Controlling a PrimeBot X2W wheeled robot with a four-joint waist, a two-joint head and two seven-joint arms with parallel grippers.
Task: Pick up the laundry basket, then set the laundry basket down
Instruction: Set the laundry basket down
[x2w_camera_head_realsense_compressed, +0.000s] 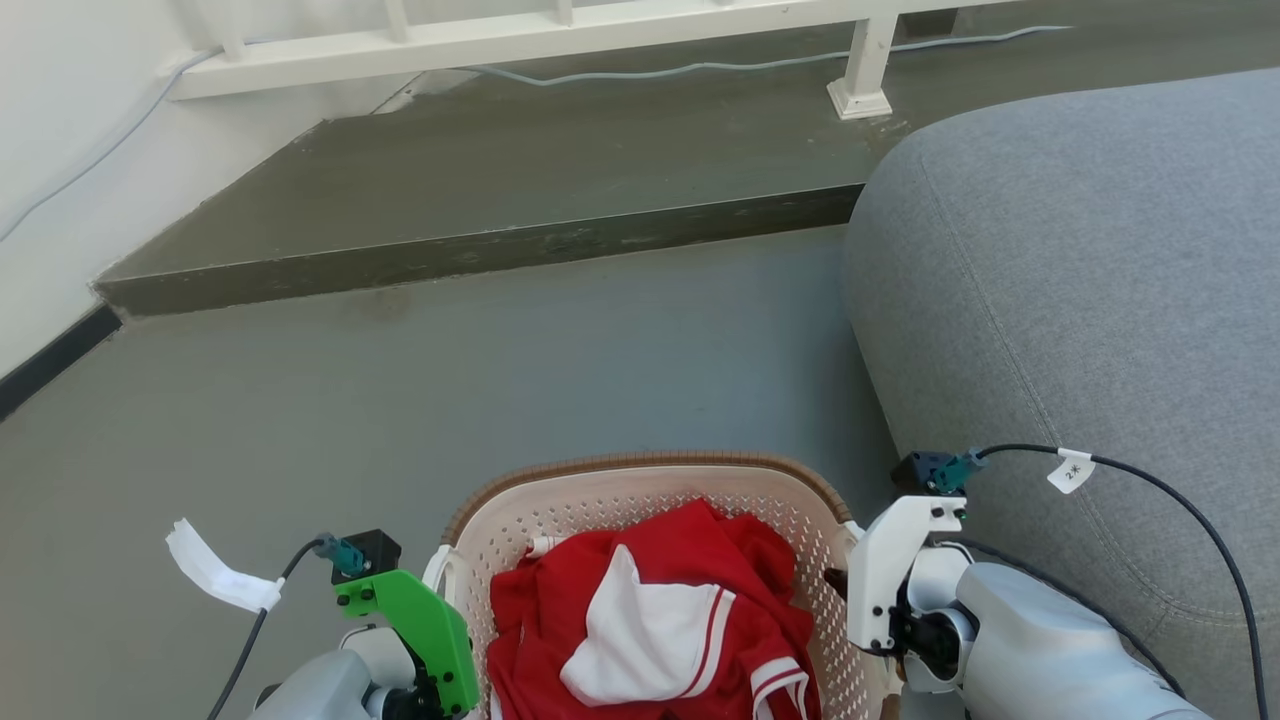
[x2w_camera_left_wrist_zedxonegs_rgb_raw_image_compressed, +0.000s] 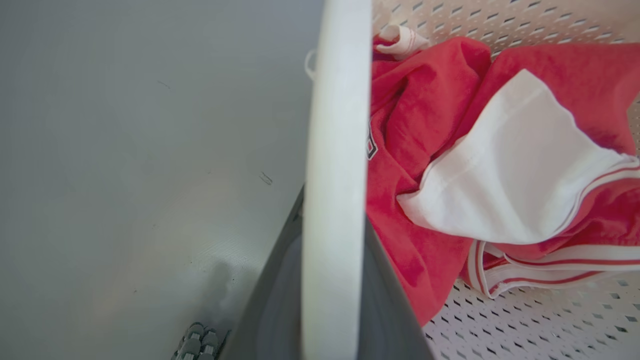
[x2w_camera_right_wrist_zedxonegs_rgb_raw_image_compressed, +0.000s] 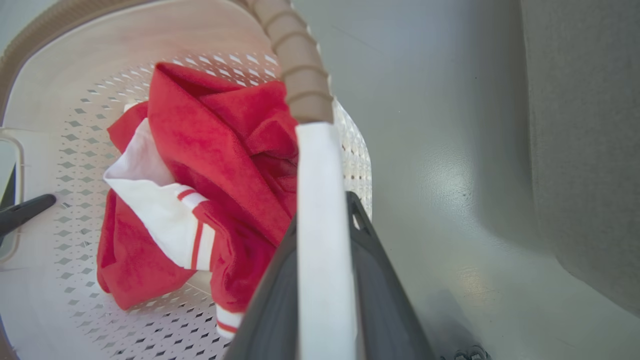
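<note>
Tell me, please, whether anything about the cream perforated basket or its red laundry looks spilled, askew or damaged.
Nothing stands out. The cream-white perforated plastic laundry basket with its brown woven-look rim looks intact, and the crumpled red-and-white garment lies wholly inside it, nothing spilled on the grey floor.

Cream-white with diamond perforations is being shown by the laundry basket (x2w_camera_head_realsense_compressed: 790, 520), brown by its woven-look rim (x2w_camera_head_realsense_compressed: 640, 461). Red, a white panel and red-and-white striped trim are being displayed by the garment (x2w_camera_head_realsense_compressed: 690, 555). Grey is being shown by the floor (x2w_camera_head_realsense_compressed: 500, 380) and sofa (x2w_camera_head_realsense_compressed: 1080, 280).
</note>
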